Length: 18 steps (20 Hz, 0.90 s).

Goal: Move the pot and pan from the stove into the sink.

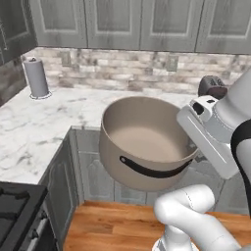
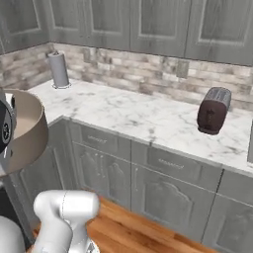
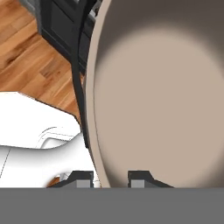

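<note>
The tan-brown pot point(image 1: 142, 142) hangs tilted in the air over the wooden floor, in front of the corner counter, its beige inside facing the left base view. A dark curved handle point(image 1: 152, 170) runs along its near side. My gripper point(image 3: 110, 179) is shut on the pot point(image 3: 166, 96), with the rim passing between the two fingertips. In the right base view the pot point(image 2: 28, 129) sits at the far left. A corner of the black stove point(image 1: 14, 211) with its grates shows at the lower left. The pan and the sink are out of view.
White marble counter point(image 1: 44, 122) wraps the corner, with grey cabinets below and above. A paper towel roll point(image 1: 37, 77) stands at the back left, and a dark toaster point(image 2: 213, 109) stands farther right. Wooden floor point(image 1: 112, 225) lies beneath the pot.
</note>
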### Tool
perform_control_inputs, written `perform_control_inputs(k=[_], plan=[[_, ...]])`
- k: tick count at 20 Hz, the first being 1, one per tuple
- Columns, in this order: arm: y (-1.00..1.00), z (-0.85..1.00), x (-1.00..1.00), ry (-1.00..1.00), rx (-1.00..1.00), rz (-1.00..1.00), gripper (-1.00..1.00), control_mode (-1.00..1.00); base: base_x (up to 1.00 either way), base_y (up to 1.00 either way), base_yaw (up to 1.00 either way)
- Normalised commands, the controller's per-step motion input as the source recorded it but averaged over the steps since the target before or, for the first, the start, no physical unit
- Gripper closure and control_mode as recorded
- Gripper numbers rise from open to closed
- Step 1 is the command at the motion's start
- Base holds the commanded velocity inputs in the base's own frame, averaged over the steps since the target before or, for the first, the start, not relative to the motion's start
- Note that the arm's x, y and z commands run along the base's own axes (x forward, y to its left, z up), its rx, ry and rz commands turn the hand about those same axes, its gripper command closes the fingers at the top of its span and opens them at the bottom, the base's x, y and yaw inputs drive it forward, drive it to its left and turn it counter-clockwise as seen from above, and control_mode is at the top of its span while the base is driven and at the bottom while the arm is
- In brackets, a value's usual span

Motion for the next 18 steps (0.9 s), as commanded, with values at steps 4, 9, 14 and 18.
perform_control_inputs(k=[4, 9, 14, 18], plan=[[0.0, 0.0, 0.0, 0.0, 0.0, 0.0, 1.0, 1.0, 0.0, -0.04, -0.5], [0.0, 0.0, 0.0, 0.0, 0.0, 0.0, 1.0, 1.0, 0.0, -0.04, -0.5], [0.0, 0.0, 0.0, 0.0, 0.0, 0.0, 1.0, 1.0, 0.0, -0.09, -0.49], [0.0, 0.0, 0.0, 0.0, 0.0, 0.0, 1.0, 1.0, 0.0, -0.05, -0.16]])
